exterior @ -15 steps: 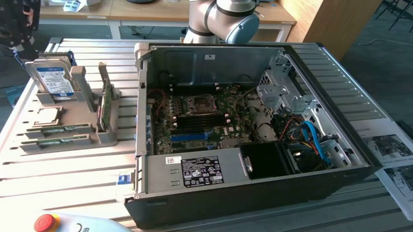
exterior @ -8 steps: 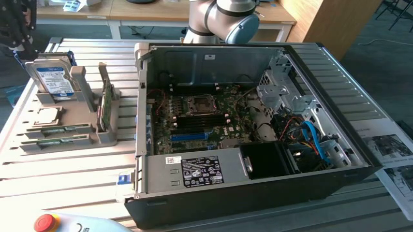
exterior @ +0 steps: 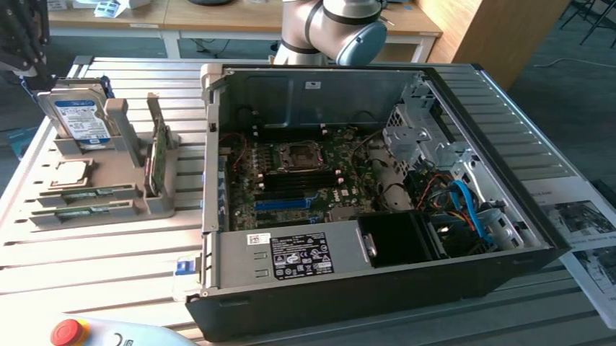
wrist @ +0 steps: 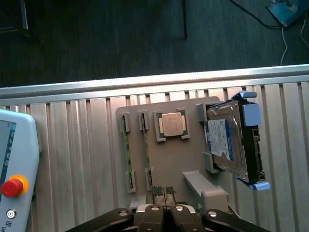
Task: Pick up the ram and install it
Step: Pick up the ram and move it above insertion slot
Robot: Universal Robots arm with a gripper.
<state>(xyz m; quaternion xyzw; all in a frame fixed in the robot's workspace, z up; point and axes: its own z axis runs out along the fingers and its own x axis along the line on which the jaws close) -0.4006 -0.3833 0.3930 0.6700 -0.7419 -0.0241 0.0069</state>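
Our gripper [wrist: 163,193] has its fingertips pressed together with nothing between them, and it hangs over one edge of the grey holder [wrist: 169,164]. In the wrist view the ram [wrist: 146,145] stands on edge in a slot of that holder. Its near end is close to the fingertips but clear of them, and its length runs straight away from them. Its twin [wrist: 127,152] sits in the next slot, parallel and farther from the tips. The silver processor [wrist: 173,124] lies just beside the ram's far end, with the hard drive [wrist: 219,140] beyond it.

The exterior view gives us the wider scene. The holder rests on the slatted table [exterior: 97,259] at nine o'clock from the open computer case [exterior: 385,295]. The two green sticks are at the holder's six o'clock end and the hard drive at its twelve o'clock end. Inside the case we see the motherboard [exterior: 288,180], and the arm [exterior: 337,29] rises at twelve o'clock behind it
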